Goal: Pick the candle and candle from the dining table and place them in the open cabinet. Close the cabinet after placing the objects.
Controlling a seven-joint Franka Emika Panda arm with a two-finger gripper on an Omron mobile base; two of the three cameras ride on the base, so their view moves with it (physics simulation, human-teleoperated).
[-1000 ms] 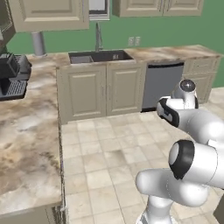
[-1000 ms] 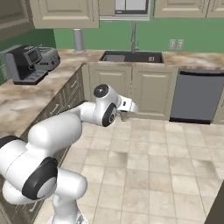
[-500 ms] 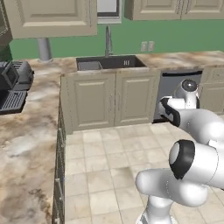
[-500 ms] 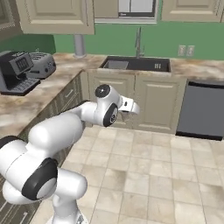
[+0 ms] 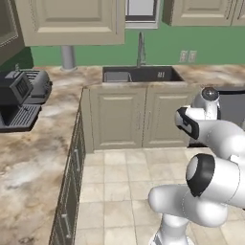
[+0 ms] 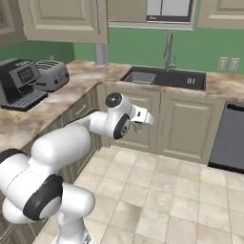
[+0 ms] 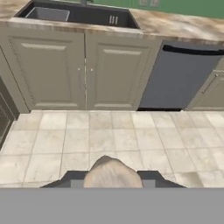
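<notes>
Your claw (image 7: 113,183) is clamped on the stubby pale candle (image 7: 113,173), carried high over the floor tiles (image 7: 109,140) so it rides steady toward the cabinet.

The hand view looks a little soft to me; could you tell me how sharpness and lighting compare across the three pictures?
Hand view: soft, the candle at the bottom a blurred pale lump; flat light, faint shadow under the sink cabinets. Left base view: crisper, even light, no glare. Right base view: similar, soft sheen on the arm.
</notes>
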